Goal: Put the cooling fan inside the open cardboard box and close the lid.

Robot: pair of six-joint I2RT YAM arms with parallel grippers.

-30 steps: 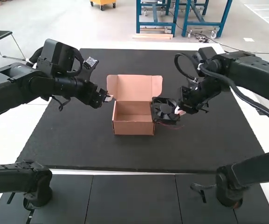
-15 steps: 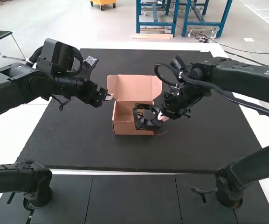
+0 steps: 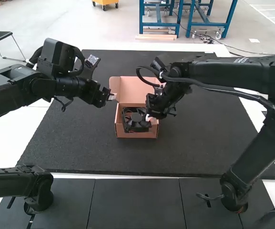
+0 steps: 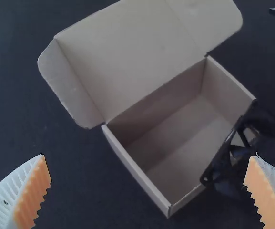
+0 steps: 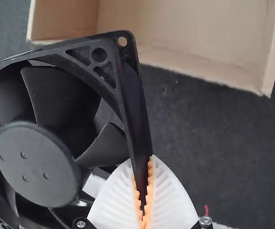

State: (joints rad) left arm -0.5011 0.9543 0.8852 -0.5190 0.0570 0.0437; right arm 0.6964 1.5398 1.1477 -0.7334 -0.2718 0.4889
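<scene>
The cooling fan (image 3: 135,119) sits tilted, partly inside the open cardboard box (image 3: 136,132), its frame edge pinched in my closed right hand (image 3: 151,113). My left hand (image 3: 109,97) hovers wide open beside the lid (image 3: 137,88). A corner could snag the wall, shoving the box.

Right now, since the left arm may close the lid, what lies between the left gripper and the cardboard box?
Just bare black mat between left gripper and cardboard box, as the left wrist view shows.
</scene>
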